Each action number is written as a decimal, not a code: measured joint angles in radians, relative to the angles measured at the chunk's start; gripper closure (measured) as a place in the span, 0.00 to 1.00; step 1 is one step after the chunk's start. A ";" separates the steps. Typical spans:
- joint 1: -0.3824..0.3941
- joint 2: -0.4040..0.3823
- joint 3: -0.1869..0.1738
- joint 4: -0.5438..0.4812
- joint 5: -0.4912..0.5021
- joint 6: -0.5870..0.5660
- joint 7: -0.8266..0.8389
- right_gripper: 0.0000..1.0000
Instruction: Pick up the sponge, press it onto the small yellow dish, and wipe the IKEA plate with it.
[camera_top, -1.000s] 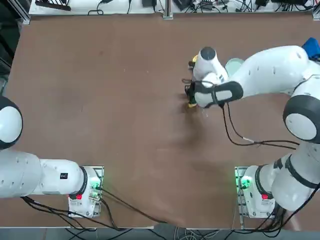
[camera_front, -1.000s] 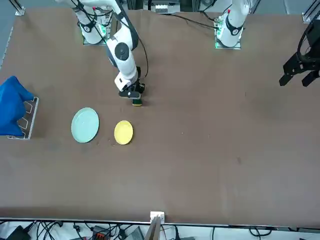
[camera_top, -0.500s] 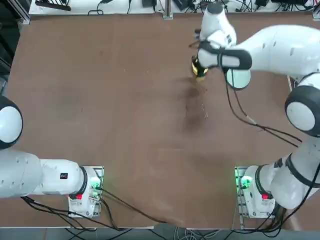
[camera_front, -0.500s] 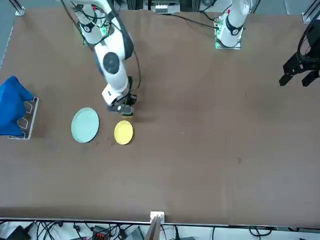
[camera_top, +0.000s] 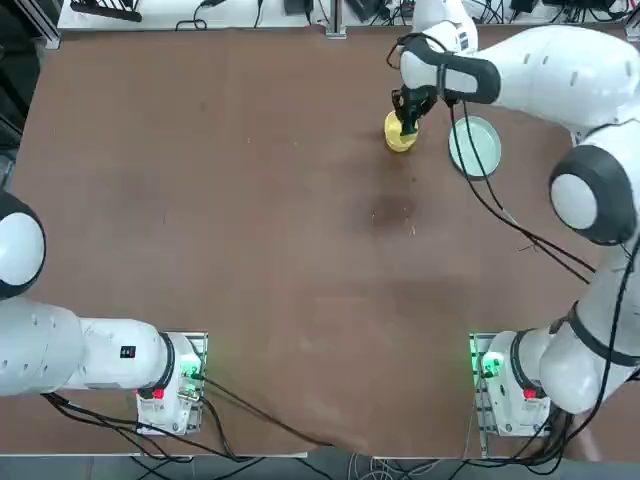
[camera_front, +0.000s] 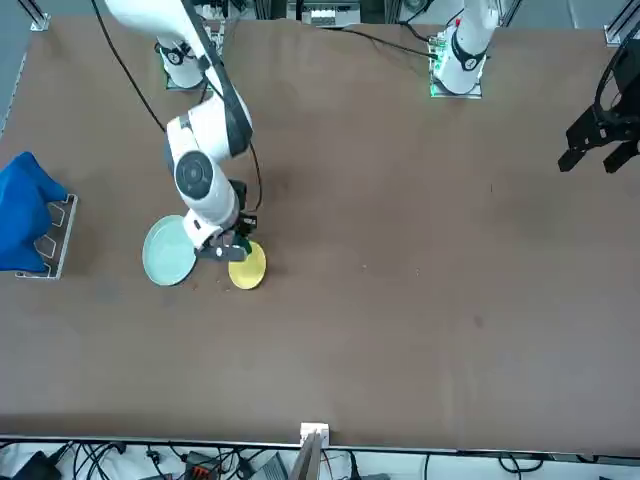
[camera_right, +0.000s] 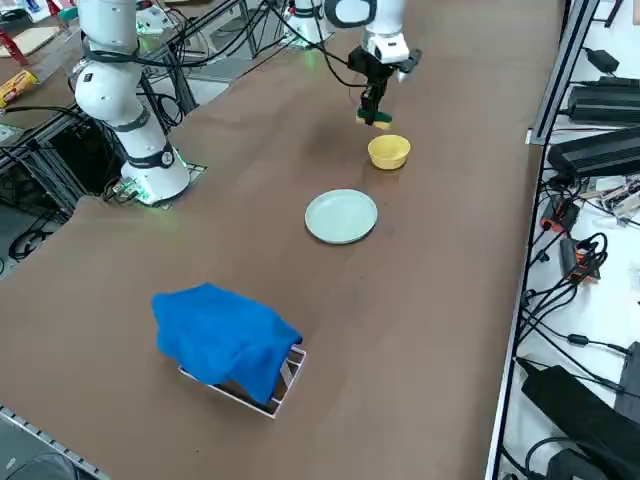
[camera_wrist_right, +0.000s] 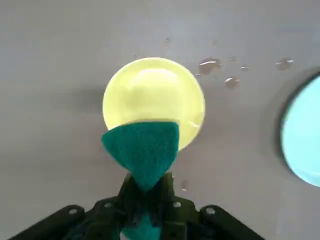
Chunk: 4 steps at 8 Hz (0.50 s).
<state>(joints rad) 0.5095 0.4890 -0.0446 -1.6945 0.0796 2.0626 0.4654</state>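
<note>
In the side picture, a blue cloth (camera_right: 225, 335) lies over a white rack (camera_right: 233, 396) at the lower left. The green plate (camera_right: 341, 216) is flat near the middle. Up and a bit right of it, the right gripper (camera_wrist_right: 148, 184) is pinching the sponge (camera_wrist_right: 145, 150), squeezing its middle so the end fans out. The sponge looks light and soft, so it should squash easily; the middle is a good place to hold it. Farthest right, in the upper part, is the yellow dish (camera_right: 389, 151). It looks hard and might slide if pushed, so press gently.
</note>
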 joint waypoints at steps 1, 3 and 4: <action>-0.008 0.038 0.000 0.023 0.025 -0.002 -0.026 0.90; -0.039 0.102 0.000 0.066 0.046 -0.003 -0.092 0.90; -0.055 0.123 0.000 0.085 0.051 -0.003 -0.111 0.90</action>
<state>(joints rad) 0.4540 0.6122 -0.0446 -1.6094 0.1302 2.0594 0.3541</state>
